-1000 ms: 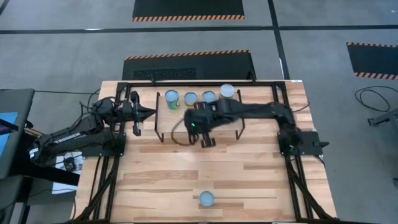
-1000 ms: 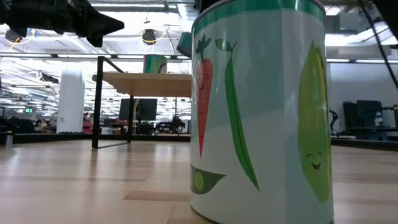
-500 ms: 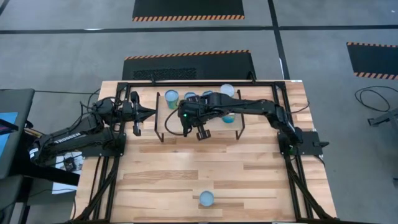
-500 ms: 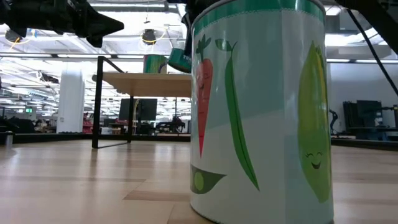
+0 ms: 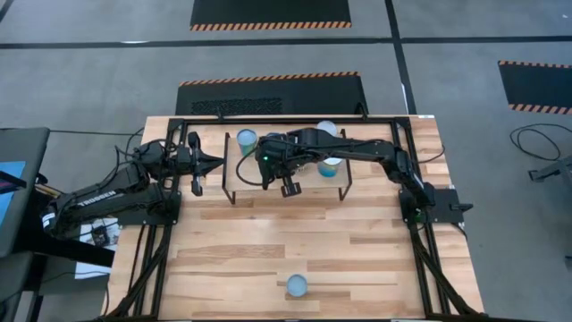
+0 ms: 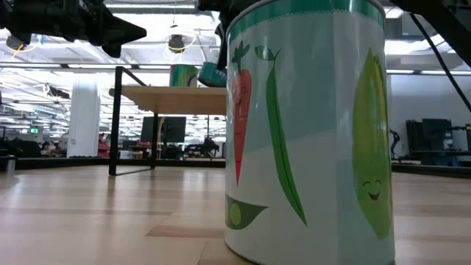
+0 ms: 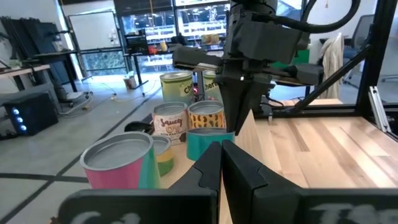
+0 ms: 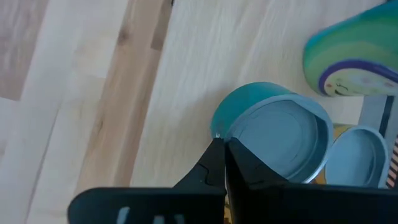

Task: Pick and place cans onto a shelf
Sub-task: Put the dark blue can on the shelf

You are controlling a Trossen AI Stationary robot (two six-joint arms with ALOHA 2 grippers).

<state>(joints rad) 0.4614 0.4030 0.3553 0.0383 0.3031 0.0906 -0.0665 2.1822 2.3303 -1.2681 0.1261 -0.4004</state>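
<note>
My right gripper [image 5: 272, 152] reaches over the shelf [image 5: 250, 182], a light wooden board on black legs, and is shut on a teal can [image 8: 273, 134]. That can also shows in the left wrist view [image 7: 205, 142] and in the low view [image 6: 213, 73]. Other cans stand on the shelf: a green one [image 5: 246, 140], a wide one [image 5: 326, 130] and another teal one [image 5: 329, 166]. One large can [image 5: 296, 286] stands on the table near its front edge and fills the low view [image 6: 305, 132]. My left gripper [image 5: 214, 163] is shut and empty, left of the shelf. My right gripper pinches the teal can's top rim [image 8: 225, 138] between its two fingers, at one side of the grey lid. The fingers [image 7: 239, 115] come from above and point down. The can hangs a little tilted just over the shelf board; whether its base touches the board I cannot tell.
The table's black frame rails [image 5: 179, 134] run beside the shelf on both sides. Bare planks [image 5: 295, 233] lie between the shelf and the front can. In the left wrist view several cans [image 7: 169, 121] crowd the shelf behind the teal one, and a pink and green can [image 7: 118, 163] stands close.
My right gripper has gone toward the table's far and left edges, over the shelf, and down, carrying the teal can. The can has come down from above the shelf board to just over it and stays tilted.
</note>
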